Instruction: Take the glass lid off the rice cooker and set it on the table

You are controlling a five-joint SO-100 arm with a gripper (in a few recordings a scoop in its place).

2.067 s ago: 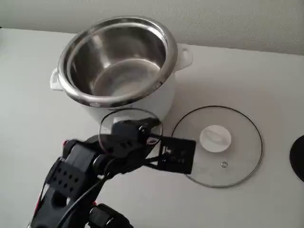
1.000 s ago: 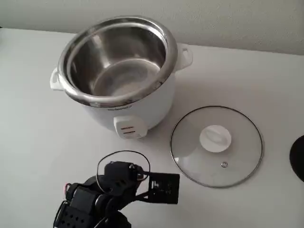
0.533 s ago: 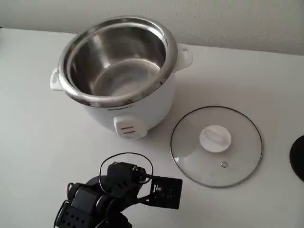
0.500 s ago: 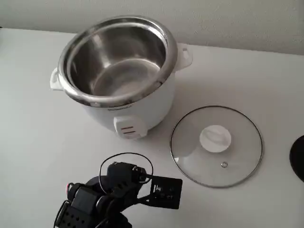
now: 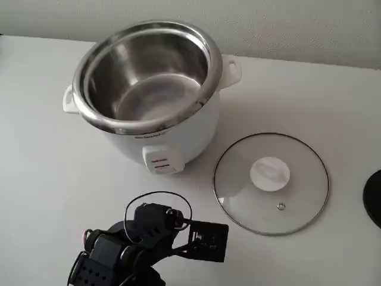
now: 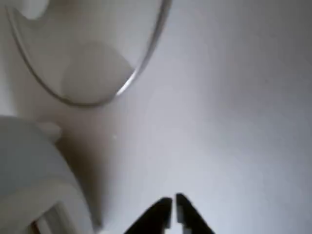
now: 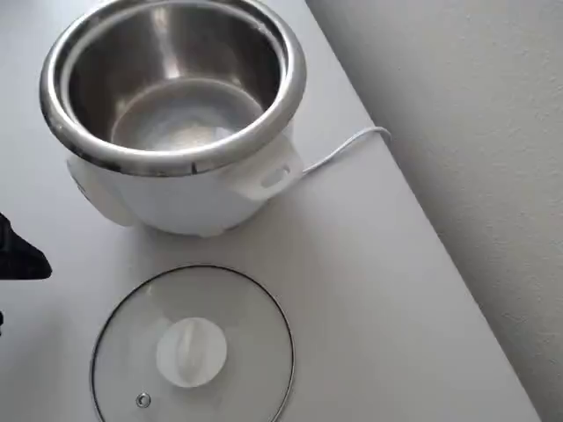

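Beside the rice cooker, the glass lid point(image 5: 271, 183) lies flat on the tabletop point(image 5: 47, 179), knob upward, its white centre knob point(image 5: 269, 173) and small steam vent point(image 5: 280, 207) both plain to see. Its metal rim sits near the cooker's base but apart from it, which leaves the lid stable and out of the way rather than leaning on anything. The rice cooker point(image 5: 149, 95) stands open, its steel inner pot point(image 7: 171, 83) bare and empty, the front switch panel point(image 5: 161, 161) facing the arm in the fixed view. A white cord point(image 7: 343, 149) trails from the cooker toward the wall in the overhead view. The claw point(image 6: 173, 214) appears in the wrist view with its two dark tips nearly touching and nothing between them, so it is clenched on empty air; below it lies bare tabletop, with the lid's rim at upper left. The arm sits at the left edge of the fixed view, well apart from the lid. Judged from this layout, the task looks complete.
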